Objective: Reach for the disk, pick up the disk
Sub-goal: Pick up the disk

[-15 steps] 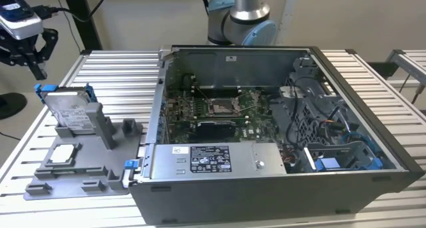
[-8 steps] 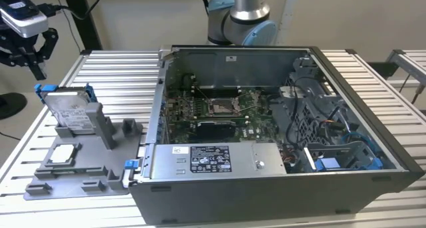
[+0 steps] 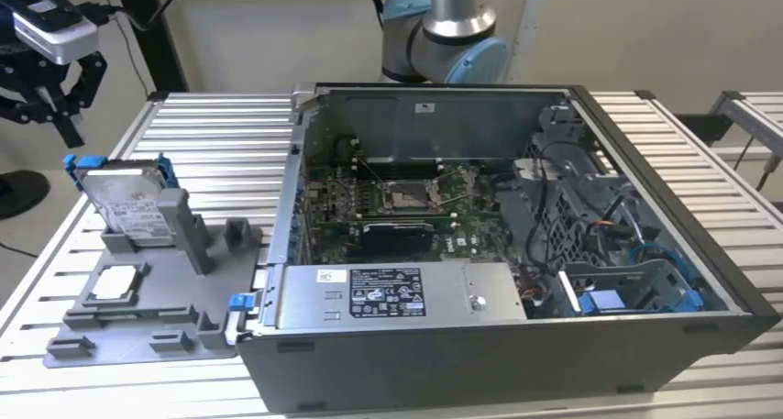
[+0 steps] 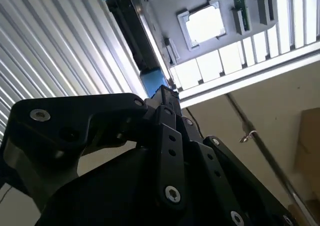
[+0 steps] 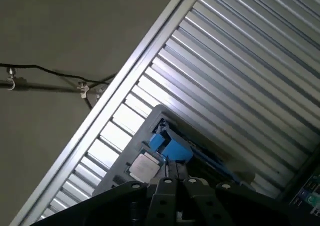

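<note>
A flat silver-grey metal hard disk in a blue plastic carrier frame (image 3: pixel 126 202) stands on edge in a slot of a grey plastic fixture (image 3: pixel 159 332). The fixture sits on the slatted metal table (image 3: pixel 220 153), toward the exterior view's left of the open grey computer case (image 3: pixel 514 346). Stood up like this, the disk probably offers its free upper edge to a grasp from above. The black gripper (image 3: pixel 55 115) hangs above it and well apart; in the first wrist view its fingers (image 5: pixel 165 172) look drawn together on nothing, with the disk's blue frame (image 5: pixel 170 148) just beyond them. A small square white-topped chip (image 3: pixel 117 283) lies flat in a fixture recess near the disk. The disk's white label and the black-and-white label (image 3: pixel 385 292) on the case's grey box carry print too small to read.
</note>
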You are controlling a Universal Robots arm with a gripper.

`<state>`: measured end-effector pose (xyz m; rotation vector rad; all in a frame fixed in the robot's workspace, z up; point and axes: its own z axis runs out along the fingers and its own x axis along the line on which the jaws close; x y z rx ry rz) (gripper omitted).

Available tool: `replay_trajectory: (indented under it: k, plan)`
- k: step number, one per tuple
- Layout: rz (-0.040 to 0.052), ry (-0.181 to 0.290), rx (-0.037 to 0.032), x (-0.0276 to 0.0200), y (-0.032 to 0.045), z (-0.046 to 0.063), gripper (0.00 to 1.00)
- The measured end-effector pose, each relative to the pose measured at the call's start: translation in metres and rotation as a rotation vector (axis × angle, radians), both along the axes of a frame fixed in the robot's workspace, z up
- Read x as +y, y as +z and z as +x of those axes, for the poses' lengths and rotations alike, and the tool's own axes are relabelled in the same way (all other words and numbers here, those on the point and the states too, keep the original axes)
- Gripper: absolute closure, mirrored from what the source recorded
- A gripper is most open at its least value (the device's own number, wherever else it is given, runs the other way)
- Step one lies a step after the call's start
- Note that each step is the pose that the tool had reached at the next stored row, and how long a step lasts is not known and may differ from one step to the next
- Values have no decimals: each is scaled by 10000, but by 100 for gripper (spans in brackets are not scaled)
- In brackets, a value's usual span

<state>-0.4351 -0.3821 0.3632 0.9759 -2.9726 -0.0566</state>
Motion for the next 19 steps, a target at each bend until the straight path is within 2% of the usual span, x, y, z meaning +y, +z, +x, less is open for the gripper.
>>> replay_trajectory:
  k: [12, 19]
  plan:
    - [-5, 2186, -6, 0, 0, 0, 100]
    - [-31, 3472, -124, 1, 0, 0, 100]
